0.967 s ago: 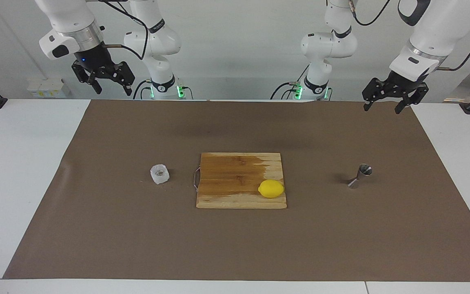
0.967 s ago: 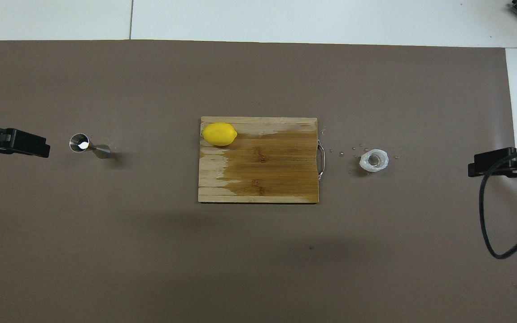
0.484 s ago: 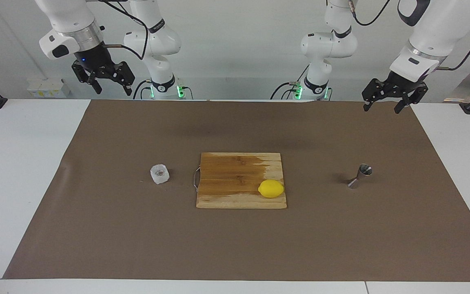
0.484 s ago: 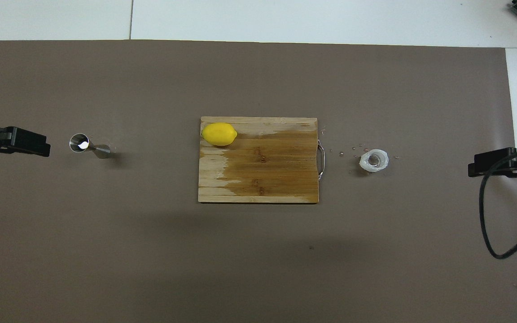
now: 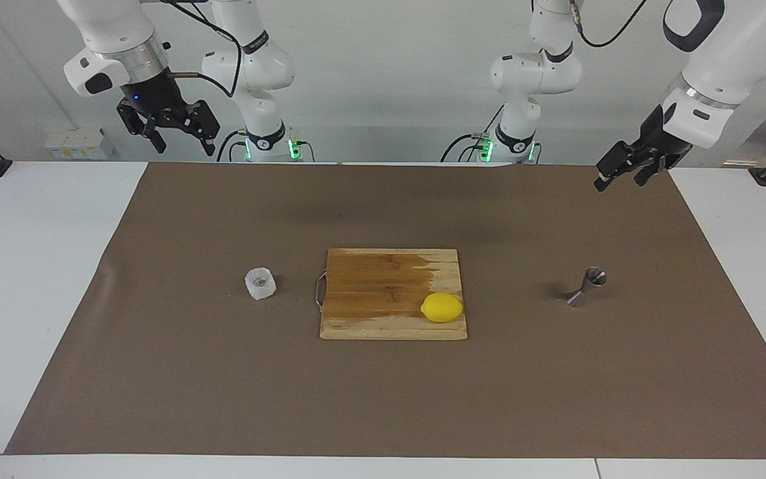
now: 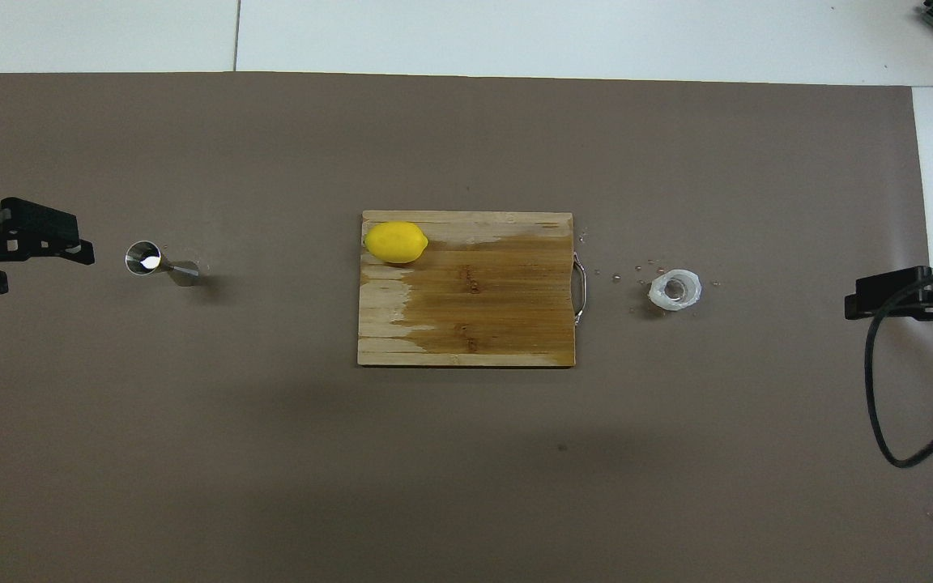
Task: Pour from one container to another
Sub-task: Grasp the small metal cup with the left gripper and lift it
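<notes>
While right gripper (image 5: 180, 138) waits, left gripper (image 5: 618, 174) has turned

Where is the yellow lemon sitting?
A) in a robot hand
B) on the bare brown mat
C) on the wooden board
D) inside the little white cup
C: the lemon rests on a corner of the wooden board, apart from the cup and both hands.
</notes>
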{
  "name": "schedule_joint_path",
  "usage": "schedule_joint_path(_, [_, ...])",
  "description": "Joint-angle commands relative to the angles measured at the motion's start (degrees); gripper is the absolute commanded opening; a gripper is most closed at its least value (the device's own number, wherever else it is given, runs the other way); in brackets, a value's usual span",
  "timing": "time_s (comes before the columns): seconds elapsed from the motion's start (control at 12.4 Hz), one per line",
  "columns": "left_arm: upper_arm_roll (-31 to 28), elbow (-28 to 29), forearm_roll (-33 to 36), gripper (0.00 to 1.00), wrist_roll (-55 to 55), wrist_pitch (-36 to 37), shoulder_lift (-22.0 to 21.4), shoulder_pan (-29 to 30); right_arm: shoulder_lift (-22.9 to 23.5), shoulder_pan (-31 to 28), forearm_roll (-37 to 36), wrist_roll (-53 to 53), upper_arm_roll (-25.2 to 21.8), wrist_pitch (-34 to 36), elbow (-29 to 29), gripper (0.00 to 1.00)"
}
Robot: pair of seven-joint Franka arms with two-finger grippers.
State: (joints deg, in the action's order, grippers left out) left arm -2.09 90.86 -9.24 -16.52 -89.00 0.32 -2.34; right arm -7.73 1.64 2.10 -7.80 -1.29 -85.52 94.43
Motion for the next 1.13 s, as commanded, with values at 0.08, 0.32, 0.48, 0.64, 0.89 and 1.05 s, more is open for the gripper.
schedule_joint_path(0.08, [0.2, -6.6, -6.3, 1.0, -12.3, 0.4, 9.0, 4.7, -0.5, -0.7, -0.5, -0.4, 0.5, 0.5, 0.1, 1.0])
schedule_joint_path(0.32, [-0.3, -12.5, -8.2, 1.0, -24.0, 1.8, 16.0, 6.5, -0.5, -0.7, -0.5, -0.4, 0.5, 0.5, 0.1, 1.0])
schedule_joint_path(0.48, [-0.4, -12.6, -13.5, 1.0, -33.4, -1.2, 18.5, 10.2, -0.5, -0.7, -0.5, -0.4, 0.5, 0.5, 0.1, 1.0])
schedule_joint_path(0.64, [-1.3, -14.2, -14.1, 1.0, -38.4, -2.2, 22.4, 10.7, -0.4, -0.7, -0.5, -0.4, 0.5, 0.5, 0.1, 1.0])
schedule_joint_path(0.89, [-1.7, -13.3, -19.3, 1.0, -42.3, -6.2, 25.6, 15.1, -0.5, -0.7, -0.5, -0.4, 0.5, 0.5, 0.1, 1.0])
schedule_joint_path(1.05, [-1.7, -9.2, -21.1, 1.0, -43.1, -11.2, 26.5, 16.2, -0.5, -0.7, -0.5, -0.4, 0.5, 0.5, 0.1, 1.0])
